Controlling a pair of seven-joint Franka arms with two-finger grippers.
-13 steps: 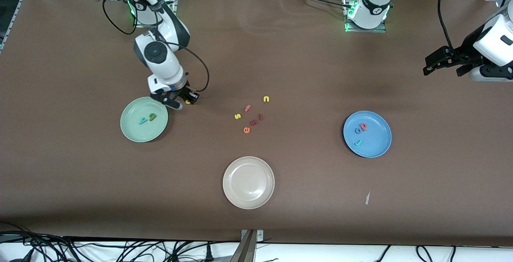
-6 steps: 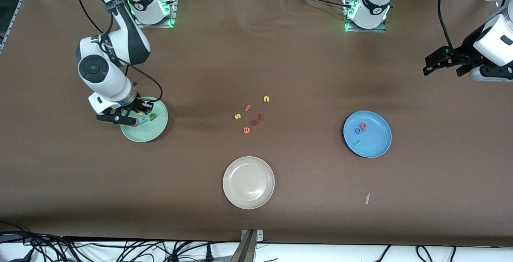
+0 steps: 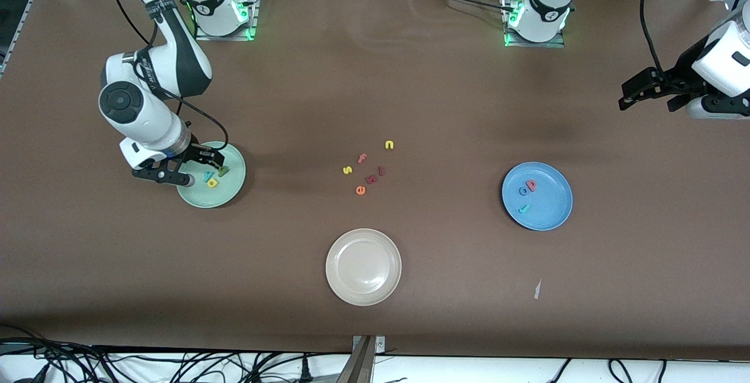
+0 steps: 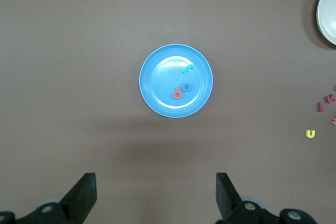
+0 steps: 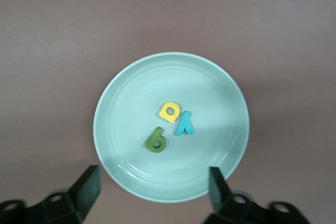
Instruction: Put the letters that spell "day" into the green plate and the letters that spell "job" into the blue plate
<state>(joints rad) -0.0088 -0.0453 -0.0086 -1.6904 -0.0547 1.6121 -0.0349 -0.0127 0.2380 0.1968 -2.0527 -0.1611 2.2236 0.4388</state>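
Right wrist view: right gripper (image 5: 149, 195) open over green plate (image 5: 126, 103).
Yellow a (image 5: 169, 112), y (image 5: 185, 124), d (image 5: 156, 140) lie in the plate, clear of the spread jaws. Left gripper (image 4: 156, 198) waits open.

green plate (image 5: 173, 77): showing pale mint green
d (image 5: 156, 140): showing dark green
a (image 5: 169, 112): showing yellow
y (image 5: 185, 124): showing light blue
blue plate (image 4: 157, 93): showing medium blue
j (image 4: 187, 68): showing teal
o (image 4: 185, 87): showing blue
b (image 4: 178, 94): showing pinkish red
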